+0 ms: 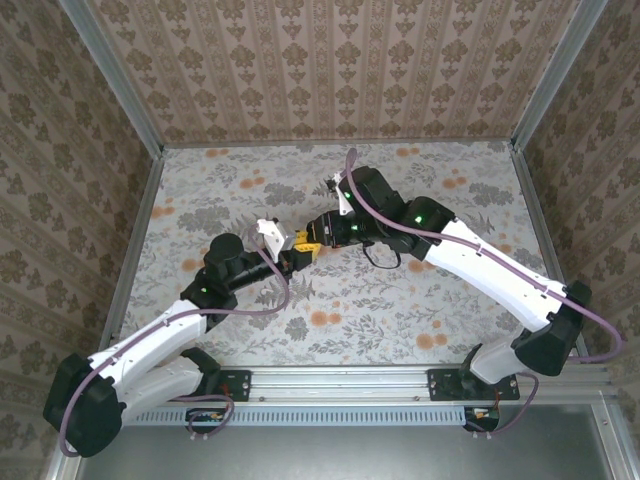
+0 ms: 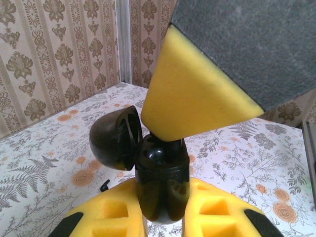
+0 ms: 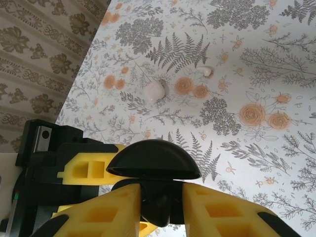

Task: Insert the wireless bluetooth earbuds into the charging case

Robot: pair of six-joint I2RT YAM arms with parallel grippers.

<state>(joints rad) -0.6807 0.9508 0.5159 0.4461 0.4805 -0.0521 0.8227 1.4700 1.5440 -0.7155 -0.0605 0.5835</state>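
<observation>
Black and glossy, the charging case (image 2: 163,182) is held off the surface (image 1: 380,320) near the middle of the scene, a little left of centre, where my two arms meet tip to tip. The left fingers (image 2: 111,217), yellow and ribbed, are closed tight on the case body from both sides, with its mouth turned upward in the left wrist view. Its domed lid (image 2: 116,138) stands hinged open, tipped away to the left.

From the far right, one of the right arm's yellow fingers (image 2: 197,94) comes in as a broad wedge, and its tip touches the rim of the open mouth. Through the right wrist camera I see the right fingers (image 3: 217,212) drawn in close on a black piece (image 3: 158,207) just under the lid's dome (image 3: 153,160) — still closing on it from both sides. I cannot tell whether that piece is an earbud or part of the case itself.

Down on the floral surface, just left of the case in the left wrist view, lies a tiny black hooked earbud (image 2: 104,185), apart from both arms. Farther off, the right wrist camera picks up two pale bits — a rounded whitish lump (image 3: 154,91) and a smaller white speck (image 3: 207,71) to its right, lying well apart from the fingers.
</observation>
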